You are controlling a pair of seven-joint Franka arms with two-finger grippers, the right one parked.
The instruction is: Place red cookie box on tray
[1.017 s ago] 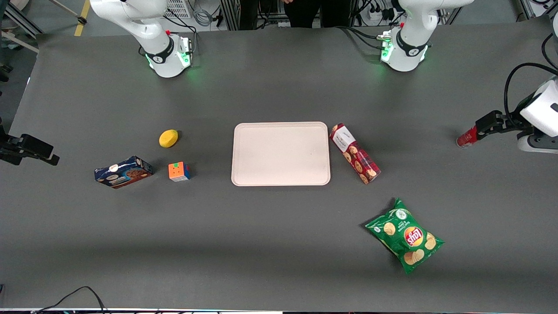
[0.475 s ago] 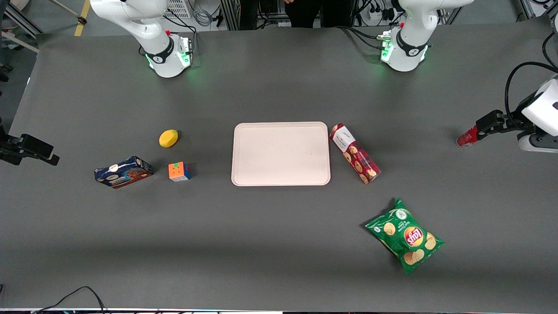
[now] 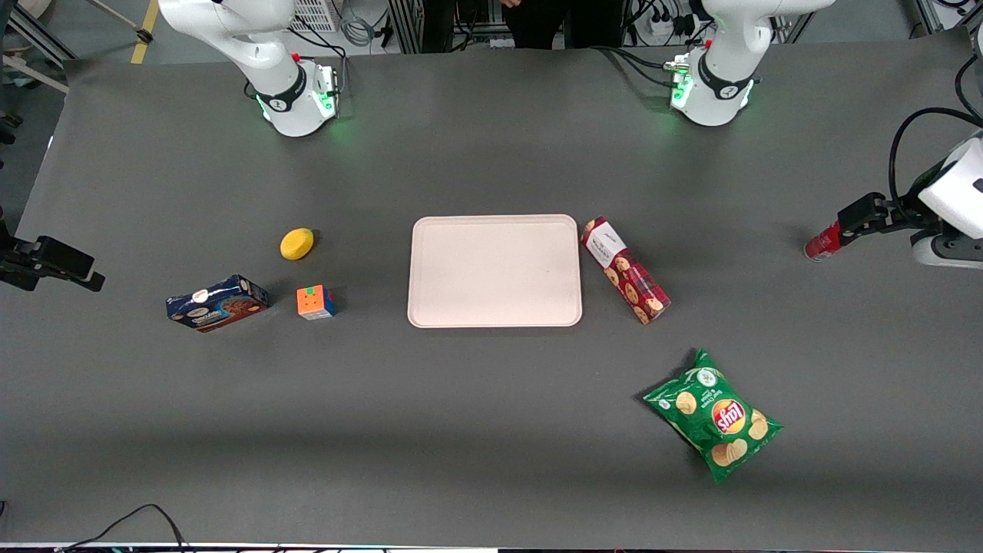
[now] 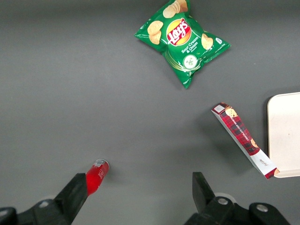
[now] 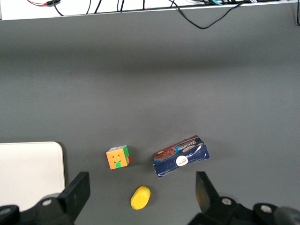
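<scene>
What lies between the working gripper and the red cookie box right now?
Only the small red bottle, close by the open gripper at the working arm's end; from there to the red cookie box is bare table, as the front view shows.

The claw (image 3: pixel 848 223), fingers spread wide, hangs over the small red bottle (image 3: pixel 822 241) at the working arm's end of the bench (image 3: pixel 491 430), with bare bench between it and the red cookie box (image 3: pixel 624 269) lying just beside the tray (image 3: pixel 494 316), the green chip bag (image 3: pixel 713 415) nearer the camera.

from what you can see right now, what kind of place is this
Likely a robotics lab: a grey-covered table carries the tray, the red cookie box and a chips bag; the open gripper hangs above a red bottle.
</scene>
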